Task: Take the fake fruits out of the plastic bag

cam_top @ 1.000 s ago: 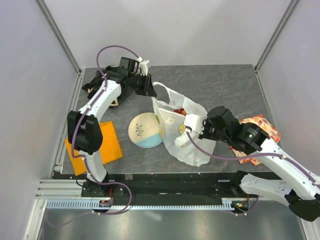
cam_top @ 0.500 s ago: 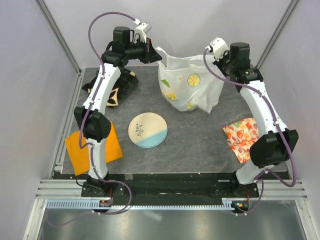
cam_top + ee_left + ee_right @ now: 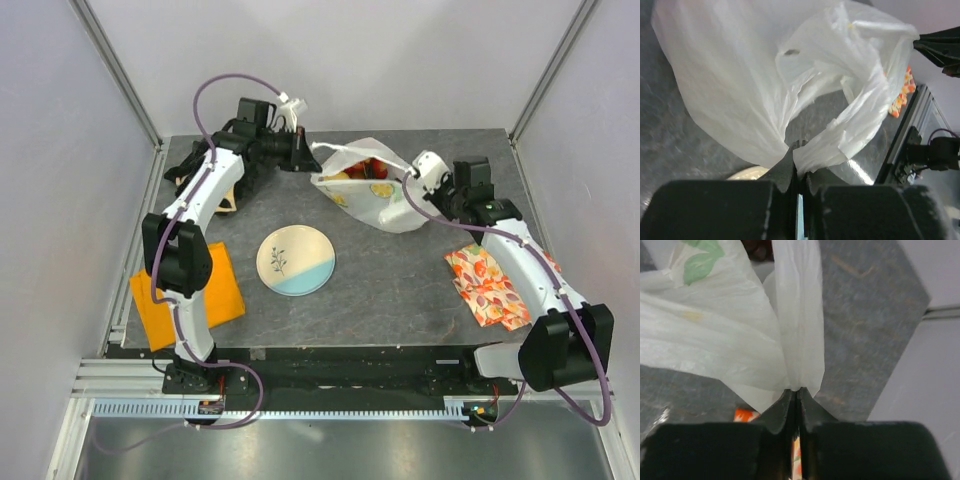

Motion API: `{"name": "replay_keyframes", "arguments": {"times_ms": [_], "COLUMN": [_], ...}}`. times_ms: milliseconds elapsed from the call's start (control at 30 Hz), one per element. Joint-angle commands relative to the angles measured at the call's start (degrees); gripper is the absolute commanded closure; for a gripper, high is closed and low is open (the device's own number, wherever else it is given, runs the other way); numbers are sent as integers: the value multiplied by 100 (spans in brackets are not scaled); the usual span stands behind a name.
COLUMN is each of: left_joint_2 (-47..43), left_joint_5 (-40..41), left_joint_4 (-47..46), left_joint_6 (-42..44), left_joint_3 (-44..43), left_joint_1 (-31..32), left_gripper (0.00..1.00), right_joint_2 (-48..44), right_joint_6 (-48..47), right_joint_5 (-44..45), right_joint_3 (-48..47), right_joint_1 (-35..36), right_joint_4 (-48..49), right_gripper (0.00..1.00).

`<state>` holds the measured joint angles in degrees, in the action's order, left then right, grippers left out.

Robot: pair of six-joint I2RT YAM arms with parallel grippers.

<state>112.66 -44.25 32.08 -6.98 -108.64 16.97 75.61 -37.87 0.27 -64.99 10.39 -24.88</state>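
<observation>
Both pairs of fingers are pinched fully together, each on a handle of the one plastic bag [image 3: 385,205]. On the left wrist view the fingers [image 3: 782,170] of the left gripper [image 3: 798,146] meet with a twist of white film caught between their tips. On the right wrist view the fingers [image 3: 812,412] of the right gripper [image 3: 795,390] clamp a flat pleated strip of the same film

From the near edge outward, with the single round plate [image 3: 296,260] as the middle of the dial in the top view: one plain orange cloth [image 3: 205,295] lies at 8 o'clock, partly under the left arm; one fruit-patterned cloth [image 3: 490,285] lies at 3 o'clock, under the right arm. The plate, cream with a pale blue band and a leaf sprig, carries nothing

Farther back, between 1 and 2 o'clock, the bag is stretched between the two grippers, the left one at its 10 o'clock and the right one at its 2 o'clock. Its mouth gapes upward and its belly sags toward the grey table [image 3: 400,270]; contact with the table cannot be told

The fake fruits [image 3: 372,170] are all inside the bag. A red piece shows at the mouth and a yellow citrus slice [image 3: 380,189] is printed on the film; the full count cannot be told

At 10 o'clock, one dark item with a tan patch [image 3: 233,205] sits mostly hidden under the left arm
</observation>
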Motion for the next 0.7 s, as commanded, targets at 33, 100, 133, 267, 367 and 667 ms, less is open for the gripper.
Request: {"name": "replay_keyframes", "arguments": {"times_ms": [33, 100, 133, 267, 367, 667], "left_joint_2": [-280, -385, -446, -763, -912, -1343], "left_joint_5": [-242, -137, -119, 39, 109, 66], "left_joint_4": [106, 123, 124, 150, 150, 10], "left_joint_6": [-84, -180, -189, -154, -198, -488], "left_joint_3": [387, 379, 379, 528, 695, 1380], "left_joint_1": [122, 113, 113, 131, 131, 192], "left_gripper": [85, 77, 74, 74, 85, 98], "right_joint_2": [-258, -205, -153, -240, -354, 199], "right_joint_6": [-72, 103, 174, 481, 727, 1053], "right_joint_5": [43, -1, -10, -887, -1520, -1506], "right_joint_3": [101, -363, -617, -2226, -2876, -2539], "right_joint_1": [-11, -11, -20, -2, 7, 1182], "right_joint_4": [-481, -997, -1227, -2239, -2425, -1987], "right_gripper": [66, 47, 44, 34, 25, 44]}}
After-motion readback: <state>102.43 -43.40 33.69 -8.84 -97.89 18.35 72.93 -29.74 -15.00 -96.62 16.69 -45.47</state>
